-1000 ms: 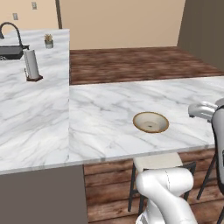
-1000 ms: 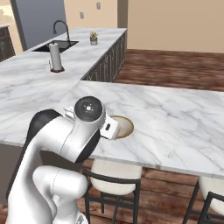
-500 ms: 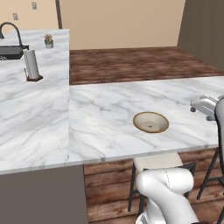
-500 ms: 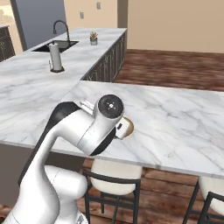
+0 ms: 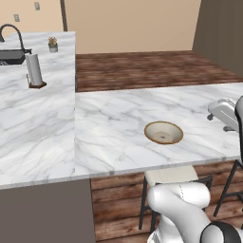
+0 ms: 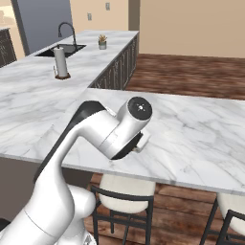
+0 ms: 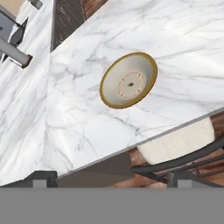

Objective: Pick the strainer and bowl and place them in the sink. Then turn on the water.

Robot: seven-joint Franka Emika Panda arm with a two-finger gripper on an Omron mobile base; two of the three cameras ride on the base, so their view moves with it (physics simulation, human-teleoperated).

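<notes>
Gripper (image 7: 109,179) fingers spread wide, nothing between them, touching nothing; the two dark fingertips (image 7: 40,179) sit far apart at the bottom of the hand view, above the counter edge. Just below that edge, a white-cushioned stool (image 7: 177,142). Bowl (image 5: 163,132) sits upright on the marble counter (image 5: 109,128) near its front edge, tan with brown rim, pale inside, well apart from the gripper. Farther back on the left run of counter, a paper towel holder (image 5: 34,71) stands upright. Beyond it the black sink (image 5: 10,57) with its dark faucet (image 5: 13,31), and a small potted plant (image 5: 53,44) near the far end.
</notes>
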